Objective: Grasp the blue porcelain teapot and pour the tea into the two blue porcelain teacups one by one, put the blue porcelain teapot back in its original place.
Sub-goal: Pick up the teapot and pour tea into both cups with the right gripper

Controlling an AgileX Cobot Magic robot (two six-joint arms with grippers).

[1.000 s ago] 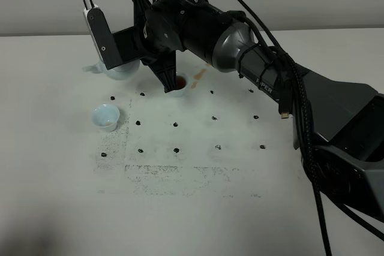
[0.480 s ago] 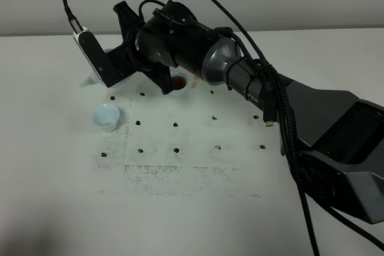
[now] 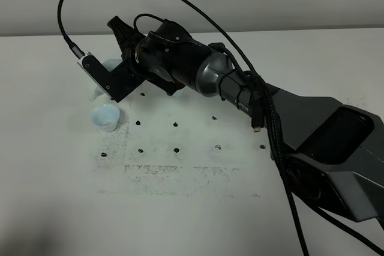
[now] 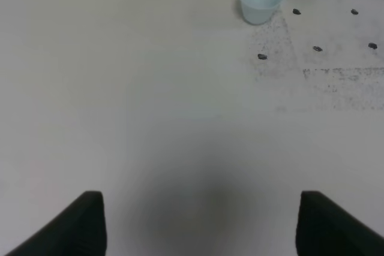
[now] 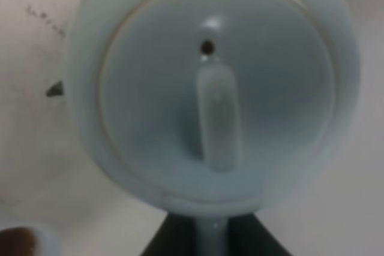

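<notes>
Exterior high view: the right arm (image 3: 240,94) is stretching across the white table (image 3: 60,196) toward its far-left part. Its gripper (image 5: 210,238) is clamping the handle of the blue porcelain teapot (image 5: 213,88), just beside a teacup (image 3: 105,117). The left gripper (image 4: 201,226) is hovering with its jaws apart.

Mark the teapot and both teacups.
blue porcelain teapot (image 5: 216,88): right wrist view, on the lid.
free-standing teacup (image 3: 105,117): exterior high view, inside its bowl.
teacup holding tea (image 5: 45,238): right wrist view, on its rim.
</notes>
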